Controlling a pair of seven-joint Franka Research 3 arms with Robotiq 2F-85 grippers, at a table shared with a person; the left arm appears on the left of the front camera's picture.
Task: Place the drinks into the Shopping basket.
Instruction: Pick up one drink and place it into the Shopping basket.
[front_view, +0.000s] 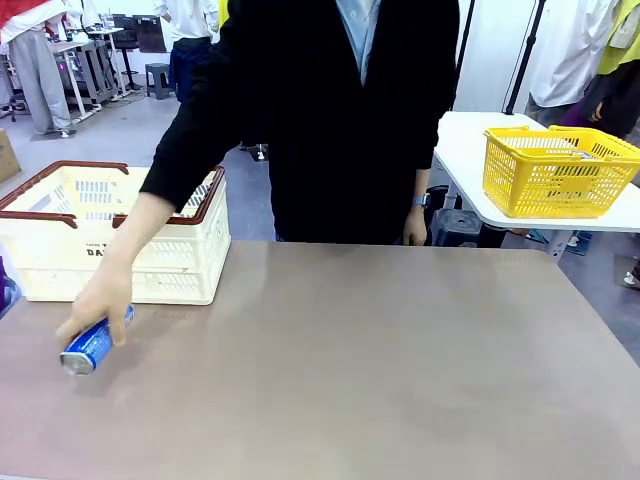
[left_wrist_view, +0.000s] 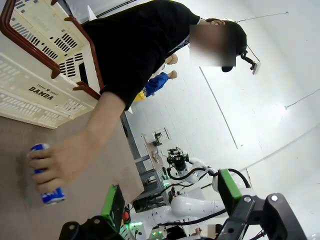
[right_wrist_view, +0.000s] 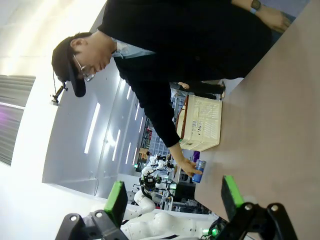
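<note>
1. Front view: blue can (front_view: 95, 343) on table (front_view: 400, 380) under person's hand (front_view: 102, 298), near Shopping basket (front_view: 180, 255), apparently being placed.
2. Left gripper (left_wrist_view: 171, 196), right gripper (right_wrist_view: 172, 197) spread, empty.
3. Next: grasp can, lift over rim.

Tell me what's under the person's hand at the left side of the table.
A blue can lies on its side on the table, silver end toward the robot. The hand covers its far half, so its markings there are hidden.

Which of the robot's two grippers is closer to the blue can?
Left. The left gripper hangs near the blue can under the person's hand; the right gripper views it from far across the table.
</note>
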